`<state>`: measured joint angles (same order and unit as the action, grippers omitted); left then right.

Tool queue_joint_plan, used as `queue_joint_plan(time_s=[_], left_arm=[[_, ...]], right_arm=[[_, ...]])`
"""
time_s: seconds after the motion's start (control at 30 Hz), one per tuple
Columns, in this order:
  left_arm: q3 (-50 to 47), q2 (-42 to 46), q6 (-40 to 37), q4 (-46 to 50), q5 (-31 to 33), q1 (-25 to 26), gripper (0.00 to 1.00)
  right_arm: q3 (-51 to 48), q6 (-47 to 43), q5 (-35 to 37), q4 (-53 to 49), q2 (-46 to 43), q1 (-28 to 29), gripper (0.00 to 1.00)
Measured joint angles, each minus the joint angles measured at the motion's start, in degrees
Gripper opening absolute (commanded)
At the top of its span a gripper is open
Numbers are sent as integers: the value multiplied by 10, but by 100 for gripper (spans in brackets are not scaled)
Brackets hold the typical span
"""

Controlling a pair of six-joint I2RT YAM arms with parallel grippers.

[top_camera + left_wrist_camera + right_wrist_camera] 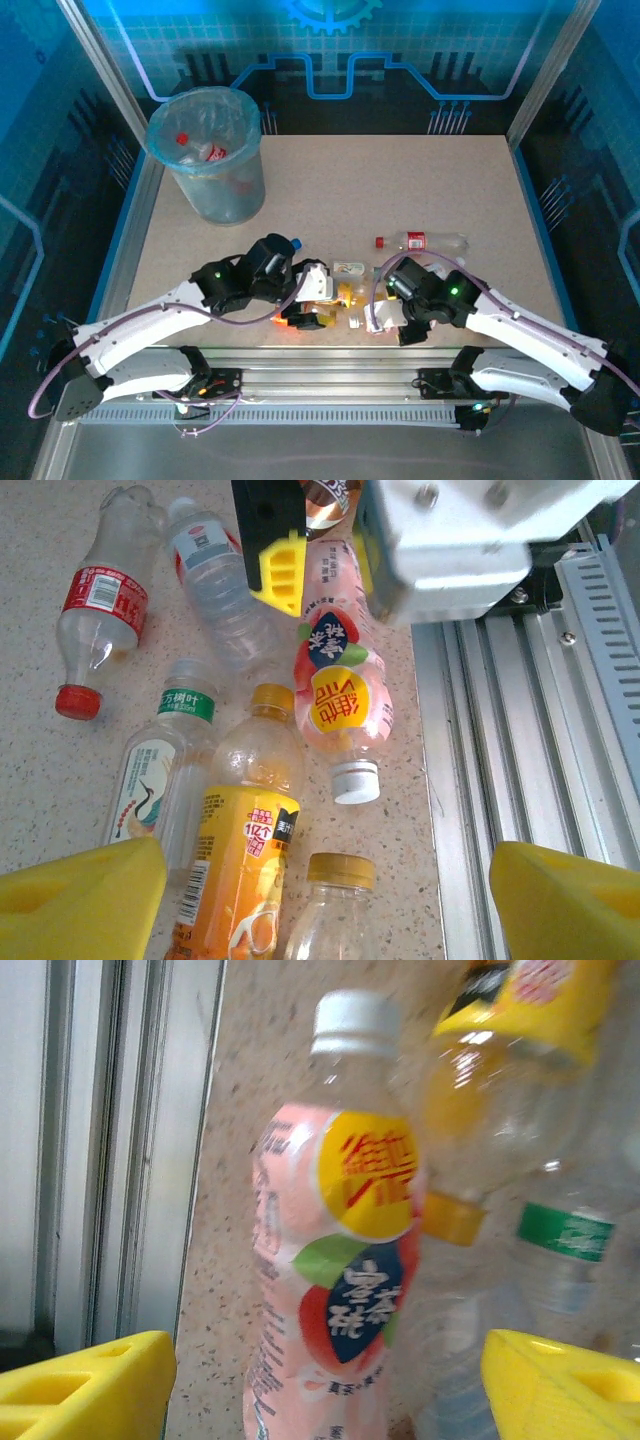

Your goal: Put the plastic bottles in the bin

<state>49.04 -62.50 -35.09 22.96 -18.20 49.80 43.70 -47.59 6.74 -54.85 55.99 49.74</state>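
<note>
Several plastic bottles lie in a heap [340,292] at the near table edge, between my two grippers. My left gripper [325,900] is open, its yellow fingertips [80,900] spread wide around an orange-labelled bottle [240,870] and a clear yellow-capped bottle [335,910], touching neither. My right gripper [325,1385] is open too, straddling a pink peach-labelled bottle [335,1260] with a gap on each side. That pink bottle [340,700] lies flat with its white cap toward the left gripper. A red-capped clear bottle [420,241] lies alone further back. The bin [205,150] stands far left, with red-capped bottles inside.
An aluminium rail [520,760] runs along the near table edge, right beside the heap. More bottles lie around it: a green-labelled one [160,770], a red-labelled one [95,620] and a clear one [215,590]. Frame posts [100,70] stand at the back corners.
</note>
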Motion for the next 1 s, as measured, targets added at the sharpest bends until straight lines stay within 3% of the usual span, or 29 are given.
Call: queue_joint_plan(time_s=[0.43, 1.0], left_arm=[[-7, 4, -14, -50, -3, 0, 86], [-7, 31, -24, -53, 0, 0, 86]], right_arm=[[-73, -17, 13, 76, 30, -27, 81], [-74, 10, 18, 132, 108, -30, 70]])
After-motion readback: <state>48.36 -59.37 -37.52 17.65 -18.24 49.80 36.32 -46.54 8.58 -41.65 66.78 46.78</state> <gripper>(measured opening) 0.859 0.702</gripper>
